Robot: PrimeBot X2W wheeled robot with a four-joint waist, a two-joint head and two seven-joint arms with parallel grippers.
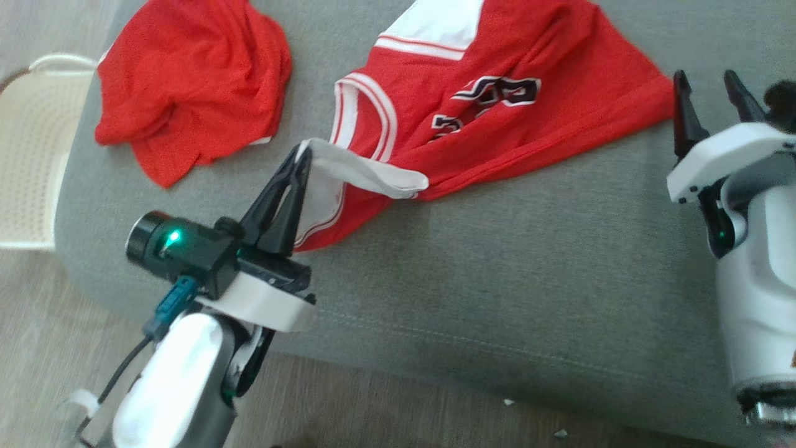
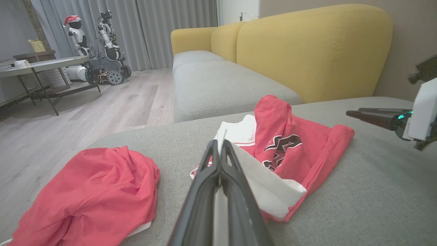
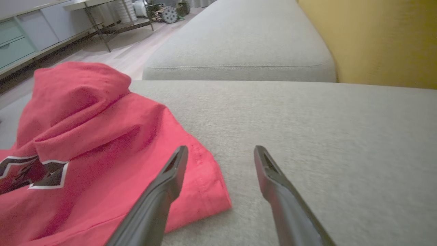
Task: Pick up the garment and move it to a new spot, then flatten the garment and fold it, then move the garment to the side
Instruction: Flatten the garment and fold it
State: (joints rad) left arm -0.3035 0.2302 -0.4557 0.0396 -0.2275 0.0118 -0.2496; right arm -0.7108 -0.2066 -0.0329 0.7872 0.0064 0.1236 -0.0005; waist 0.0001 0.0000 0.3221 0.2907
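Note:
The garment (image 1: pixel 497 106) is a red jersey with white trim and black lettering, lying crumpled on the grey sofa cushion (image 1: pixel 497 274). My left gripper (image 1: pixel 303 155) is shut on a white flap at the jersey's near left end and lifts it a little off the cushion. In the left wrist view the shut gripper (image 2: pixel 220 143) pinches that white cloth, with the garment (image 2: pixel 300 147) spread out beyond it. My right gripper (image 1: pixel 706 81) stands open just past the jersey's right hem corner. In the right wrist view that gripper (image 3: pixel 221 152) hovers over the hem corner of the garment (image 3: pixel 102 136), holding nothing.
A second red cloth (image 1: pixel 193 74) lies bunched at the cushion's far left. A white perforated basket (image 1: pixel 31 143) stands on the floor to the left. The yellow sofa back (image 2: pixel 307 44) rises behind. The cushion's front edge (image 1: pixel 435 367) drops to wooden floor.

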